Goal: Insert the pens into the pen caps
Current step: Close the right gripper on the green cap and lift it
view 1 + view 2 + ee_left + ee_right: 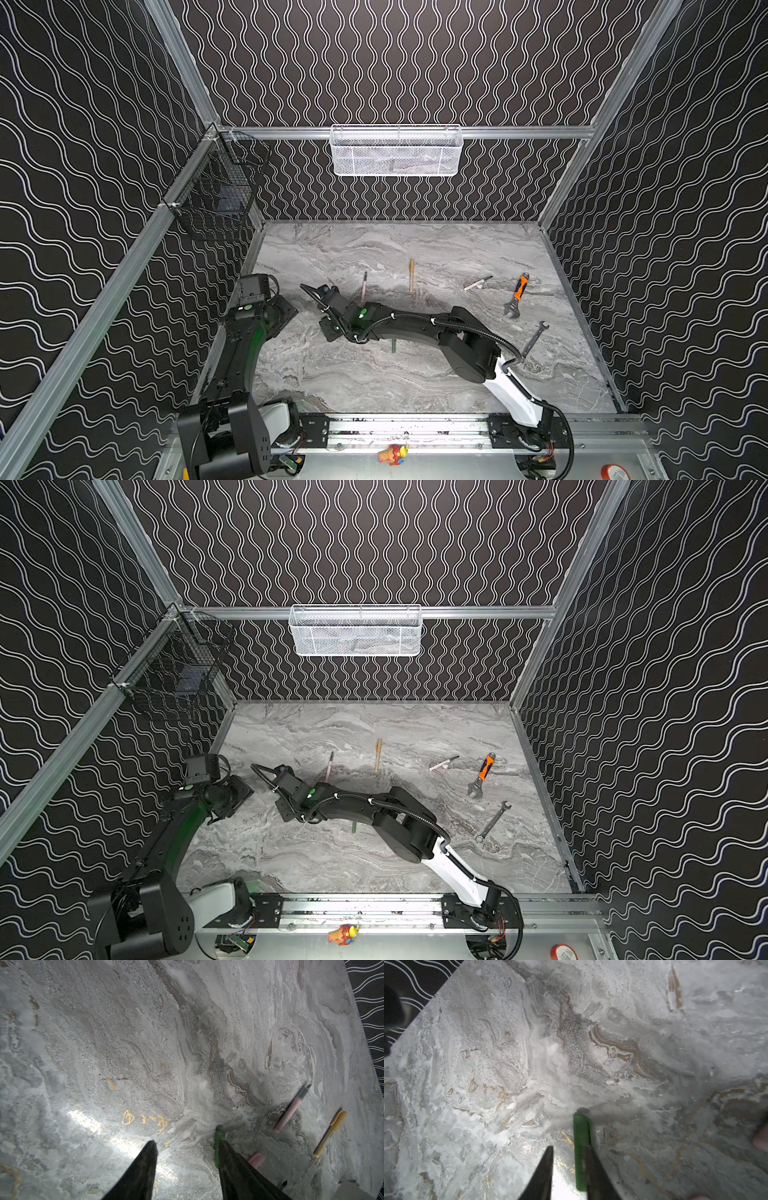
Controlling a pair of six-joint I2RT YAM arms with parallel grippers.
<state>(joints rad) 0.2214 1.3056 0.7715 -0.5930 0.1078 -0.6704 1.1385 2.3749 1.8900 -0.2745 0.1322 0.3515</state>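
Currently I read this as the pickup for the green pair. In the right wrist view the right hand [568,1148] stands with its jaws parted over the bench [488,1043]. The dark green cap [581,1147], a cap by its blunt end and the clip-like ridge down one side, I judge, lies along the inner face of one finger. Bare bench shows between it and the other finger, so the hand is beside the piece, not clamped on it.

The left hand [187,1142] is open wider, with only bench between its fingers. What looks like the same green piece sits at the edge of one finger, and I cannot tell whether they touch. In both top views a short green stretch pokes out from under the right forearm [415,322]. I take that for the green pen [393,345], mostly hidden.

A pink pen [288,1112] lies bare-tipped with a pink cap [256,1159] near it. A second pink pen [478,284] lies well apart from them, and the gold pen [330,1133] looks capped already.

Next I would close squarely across the cap and lift it clear. The left hand would fetch the green pen, and I would line tip and cap mouth on one axis before pushing. A skewed grip could let the cap roll or jam.
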